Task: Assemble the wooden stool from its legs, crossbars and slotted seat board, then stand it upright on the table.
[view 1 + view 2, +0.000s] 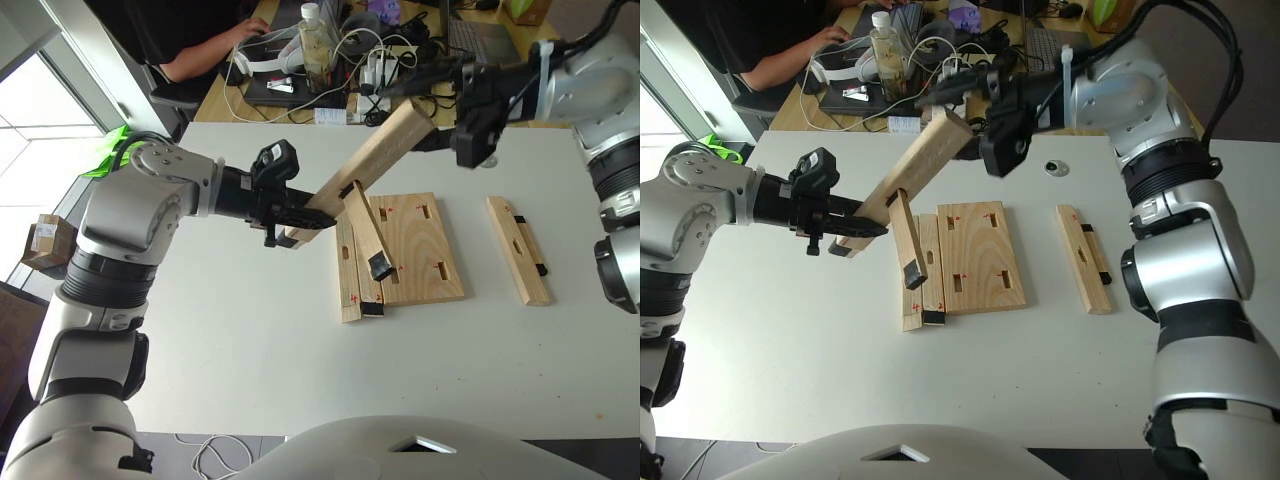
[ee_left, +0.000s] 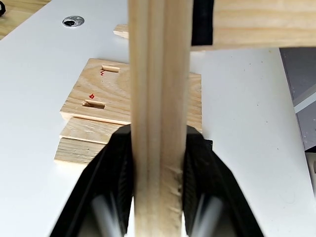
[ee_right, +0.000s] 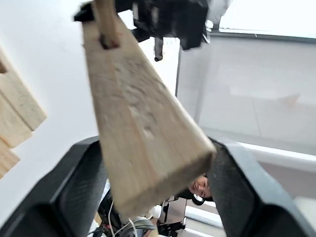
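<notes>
You can't read the red marks (image 1: pixel 390 211) on the seat board (image 1: pixel 425 250). Left of it, the left gripper (image 1: pixel 300 218) covers the lower end of the raised leg (image 1: pixel 378 158)

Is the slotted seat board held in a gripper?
No, the seat board lies flat on the table, with no gripper touching it.

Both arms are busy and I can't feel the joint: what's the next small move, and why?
Probably ease the leg down slightly to push the crossbar deeper into its slot. The left tool and right tool grip the leg's ends, and the crossbar hangs tilted from it, lower end beside the seat board.
</notes>
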